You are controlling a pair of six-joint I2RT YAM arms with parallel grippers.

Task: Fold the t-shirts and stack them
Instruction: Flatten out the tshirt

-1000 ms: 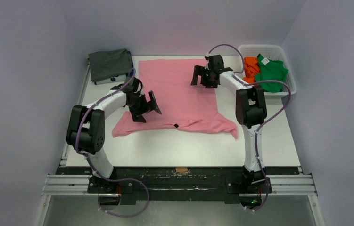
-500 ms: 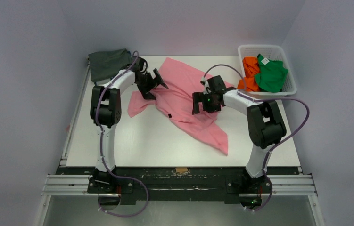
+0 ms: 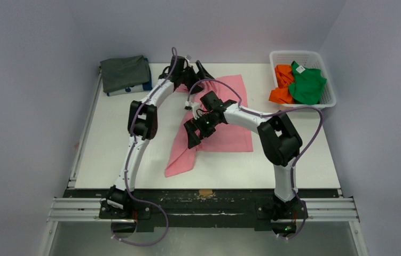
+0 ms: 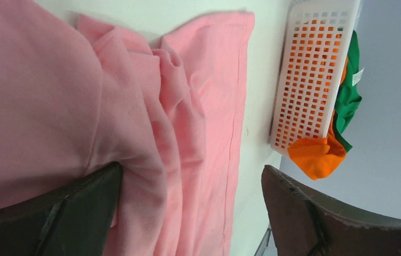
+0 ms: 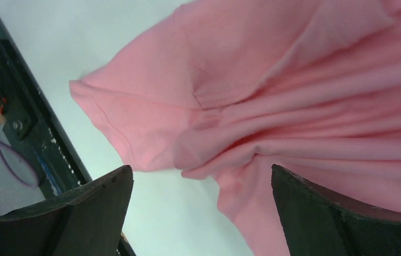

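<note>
One pink t-shirt (image 3: 231,140) now folded over; perhaps two shirts (image 3: 307,85) in basket (image 3: 294,53).

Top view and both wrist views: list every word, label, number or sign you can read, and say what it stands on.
No text can be read in any view.
White tag on the green shirt in the basket: too small and blurred to read.
Pink shirt, grey shirt, orange shirt: no lettering shows.
</note>
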